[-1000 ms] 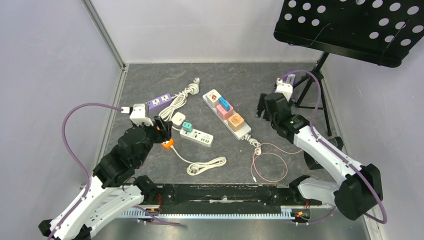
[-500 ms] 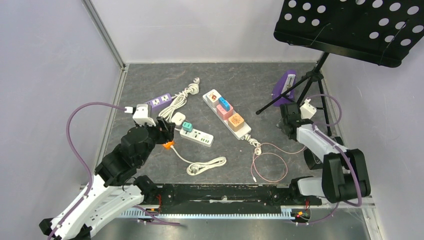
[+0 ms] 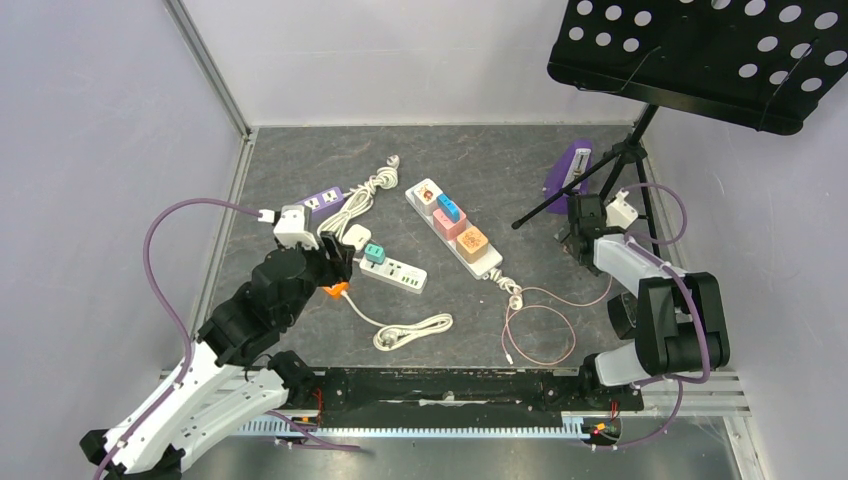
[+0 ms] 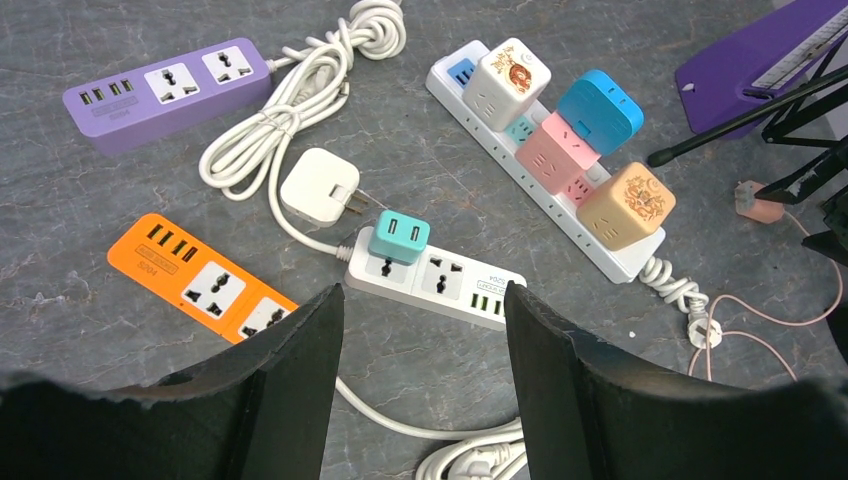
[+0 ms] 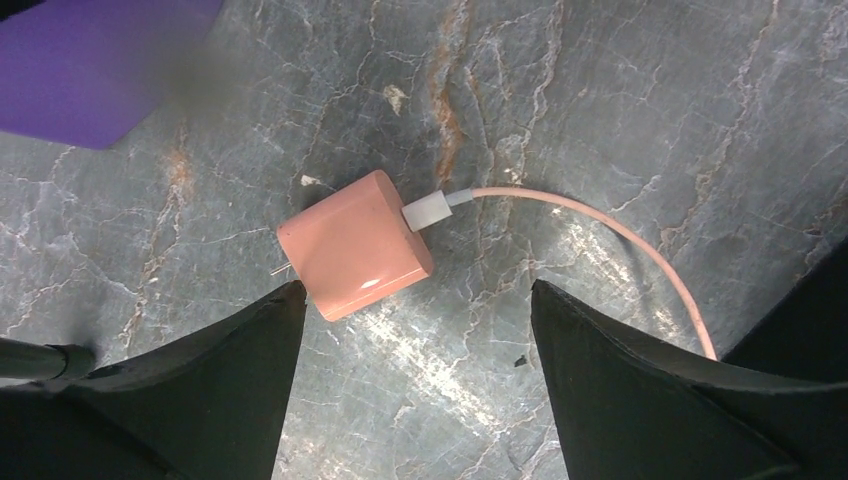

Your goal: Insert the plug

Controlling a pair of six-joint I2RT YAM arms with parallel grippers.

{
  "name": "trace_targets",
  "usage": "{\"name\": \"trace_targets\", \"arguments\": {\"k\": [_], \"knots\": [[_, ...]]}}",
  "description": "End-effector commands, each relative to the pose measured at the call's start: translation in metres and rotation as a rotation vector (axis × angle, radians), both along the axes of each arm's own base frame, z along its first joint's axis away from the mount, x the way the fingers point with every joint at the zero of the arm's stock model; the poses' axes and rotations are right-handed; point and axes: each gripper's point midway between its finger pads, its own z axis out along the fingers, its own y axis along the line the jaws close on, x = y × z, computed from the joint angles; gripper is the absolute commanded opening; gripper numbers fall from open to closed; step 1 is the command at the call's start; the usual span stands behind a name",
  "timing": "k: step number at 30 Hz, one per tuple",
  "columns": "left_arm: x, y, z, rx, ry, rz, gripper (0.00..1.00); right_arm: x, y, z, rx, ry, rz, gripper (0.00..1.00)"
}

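Teal adapter (image 4: pixel 398 238) seemingly in white strip (image 4: pixel 468 287)

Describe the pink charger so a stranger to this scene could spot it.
Start at the music stand at the right and drop to its tripod legs. The pink charger lies flat on the grey table there, below the open right gripper. Unlike the pink cube on the white strip, it is loose and trails a thin pink cable.
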Motion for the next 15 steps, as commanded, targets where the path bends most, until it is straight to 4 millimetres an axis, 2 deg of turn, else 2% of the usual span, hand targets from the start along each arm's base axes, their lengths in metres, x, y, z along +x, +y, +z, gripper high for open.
{"name": "trace_targets", "arguments": {"k": [1, 8, 15], "knots": [[0.007, -0.002, 0.008, -0.025, -0.027, 0.022, 0.66, 0.023, 0.003, 0.024, 0.025, -0.112, 0.002, 0.83], [0.008, -0.002, 0.006, -0.015, -0.025, 0.025, 0.66, 0.030, -0.002, 0.028, 0.015, -0.161, -0.014, 0.68], [0.010, -0.001, 0.007, -0.004, -0.030, 0.029, 0.66, 0.046, -0.002, 0.018, 0.007, -0.141, 0.024, 0.68]]}}
